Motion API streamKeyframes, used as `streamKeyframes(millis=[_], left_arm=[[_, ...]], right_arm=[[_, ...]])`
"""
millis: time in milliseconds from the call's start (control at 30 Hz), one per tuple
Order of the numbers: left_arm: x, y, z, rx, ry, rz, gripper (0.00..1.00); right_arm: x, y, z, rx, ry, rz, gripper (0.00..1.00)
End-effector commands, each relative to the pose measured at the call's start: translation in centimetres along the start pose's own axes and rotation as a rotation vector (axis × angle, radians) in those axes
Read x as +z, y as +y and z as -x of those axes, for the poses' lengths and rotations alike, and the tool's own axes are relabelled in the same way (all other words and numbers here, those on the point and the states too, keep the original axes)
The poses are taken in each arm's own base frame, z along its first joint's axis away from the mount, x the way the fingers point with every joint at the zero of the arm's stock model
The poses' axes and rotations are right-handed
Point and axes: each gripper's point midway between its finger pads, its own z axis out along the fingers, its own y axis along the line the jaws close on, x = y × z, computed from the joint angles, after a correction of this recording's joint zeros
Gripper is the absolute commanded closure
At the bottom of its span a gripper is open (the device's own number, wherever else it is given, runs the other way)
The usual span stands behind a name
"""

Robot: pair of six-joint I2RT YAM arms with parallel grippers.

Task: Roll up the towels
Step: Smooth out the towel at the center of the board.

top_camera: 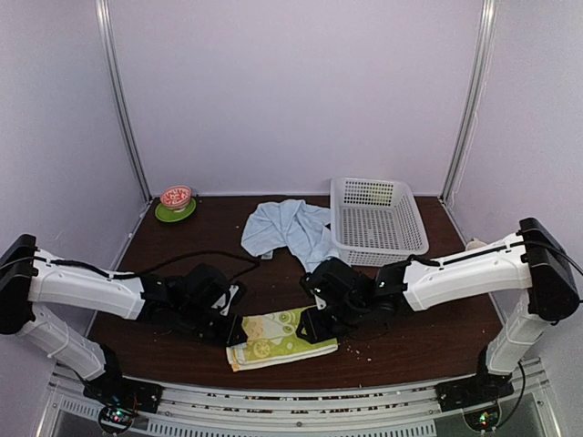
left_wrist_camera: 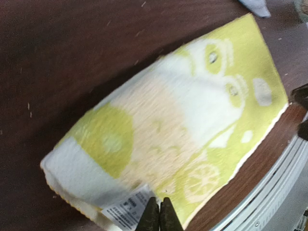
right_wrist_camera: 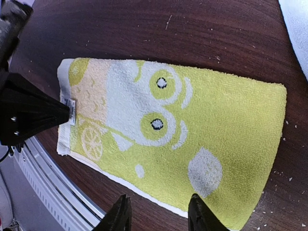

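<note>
The small yellow-green towel (top_camera: 278, 335) lies flat near the table's front edge, its white circle and lemon patterns facing up (right_wrist_camera: 202, 125). My left gripper (left_wrist_camera: 160, 211) is shut on its left short edge, right beside the white care label (left_wrist_camera: 122, 209). In the right wrist view the left gripper's dark fingertips (right_wrist_camera: 62, 113) meet that label. My right gripper (right_wrist_camera: 159, 216) hangs open just above the towel's near long edge, nothing between its fingers. The light-blue towel (top_camera: 291, 228) lies crumpled at the back middle.
A white plastic basket (top_camera: 378, 218) stands at the back right, touching the blue towel. A red bowl on a green saucer (top_camera: 176, 198) sits in the back left corner. The metal rail of the table's front edge (right_wrist_camera: 43, 178) runs close beside the yellow-green towel.
</note>
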Motion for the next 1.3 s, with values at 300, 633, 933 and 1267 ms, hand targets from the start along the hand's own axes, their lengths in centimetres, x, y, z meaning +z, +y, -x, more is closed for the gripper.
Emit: streamKeyframes(millis=[300, 633, 933, 1267], left_arm=[[0.7, 4.7, -6.4, -0.105, 0.114, 0.076, 1.0], [-1.6, 3.8, -5.6, -0.031, 0.093, 0.072, 1.0], [-7.8, 0.1, -0.8, 0.076, -0.05, 0.037, 0.83], [-3.5, -3.8, 0.9, 0.093, 0.0, -0.076, 1.0]], right_arm=[[-0.3, 0.3, 0.8, -0.012, -0.038, 0.001, 0.51], [3.6, -1.8, -6.1, -0.03, 0.179, -0.076, 0.59], [-0.5, -0.8, -1.1, -0.057, 0.028, -0.076, 0.52], [-0.4, -1.5, 5.3, -0.027, -0.093, -0.11, 0.63]])
